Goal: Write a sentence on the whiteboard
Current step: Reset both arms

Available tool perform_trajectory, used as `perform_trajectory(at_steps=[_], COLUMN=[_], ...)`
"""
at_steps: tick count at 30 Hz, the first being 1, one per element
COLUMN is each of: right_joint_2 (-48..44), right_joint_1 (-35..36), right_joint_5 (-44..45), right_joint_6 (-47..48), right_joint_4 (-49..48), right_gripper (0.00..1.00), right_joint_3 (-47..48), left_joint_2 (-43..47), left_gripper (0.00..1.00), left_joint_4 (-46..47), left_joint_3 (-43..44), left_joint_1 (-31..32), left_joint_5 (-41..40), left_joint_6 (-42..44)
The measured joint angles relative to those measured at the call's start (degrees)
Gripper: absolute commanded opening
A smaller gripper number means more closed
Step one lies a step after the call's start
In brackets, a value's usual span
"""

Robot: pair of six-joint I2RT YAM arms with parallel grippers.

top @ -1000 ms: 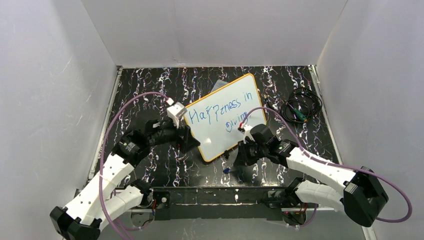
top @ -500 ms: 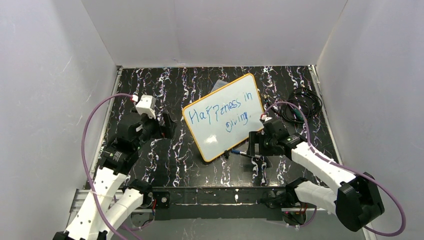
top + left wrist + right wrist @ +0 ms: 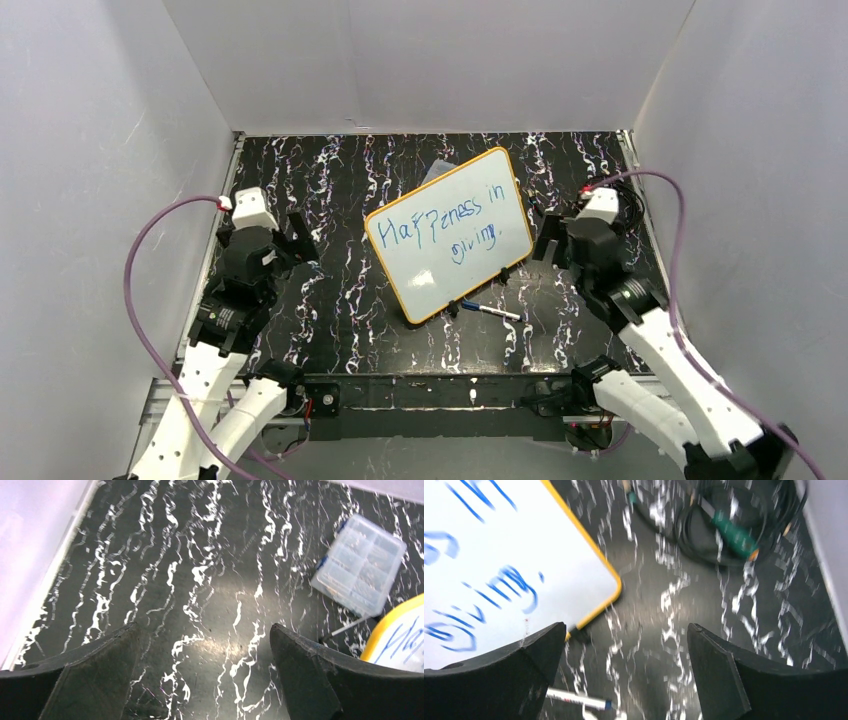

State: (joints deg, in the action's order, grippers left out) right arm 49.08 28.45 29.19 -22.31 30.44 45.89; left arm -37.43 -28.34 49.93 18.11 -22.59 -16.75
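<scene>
One table (image 3: pixel 350 170) carries one whiteboard (image 3: pixel 430 285) at centre bearing the two-line sentence (image 3: pixel 445 222), with one clear box (image 3: pixel 358 565) at its 12 o'clock, one cable coil (image 3: pixel 719 527) at 3 and one marker (image 3: pixel 492 311) just off its 5 o'clock edge. Bare table stretches wide at 9 o'clock. The left jaws at its 9 and the right jaws at its 3 hang released, empty, apart from the frame.

Tabletop (image 3: pixel 350 300) lies open left of the whiteboard (image 3: pixel 425 280); marker (image 3: pixel 490 311) fronts it, cables (image 3: pixel 730 536) crowd its right.
</scene>
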Motion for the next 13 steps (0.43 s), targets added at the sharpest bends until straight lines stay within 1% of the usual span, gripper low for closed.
perform_trajectory(at_steps=[3, 6, 9, 13], right_joint_2=[-9.49, -18.91, -22.62, -23.5], right_joint_1=[0.0, 0.0, -0.07, -0.09], right_joint_5=[2.05, 3.19, 4.35, 5.42], right_joint_6=[4.02, 7.98, 10.29, 11.85], right_joint_4=[-8.02, -14.95, -17.88, -19.78], right_gripper=[0.99, 0.99, 0.99, 0.99], right_joint_3=[-3.8, -8.79, -10.38, -10.54], left_joint_2=[0.81, 2.21, 3.65, 4.72], left_gripper=[0.98, 0.98, 0.98, 0.98], left_joint_4=[0.15, 0.26, 0.98, 1.64], left_joint_3=[0.98, 0.98, 0.9, 0.22], left_joint_1=[0.0, 0.0, 0.0, 0.0], left_joint_5=[-3.61, -5.33, -6.27, -6.43], left_joint_6=[0.28, 0.79, 1.44, 2.25])
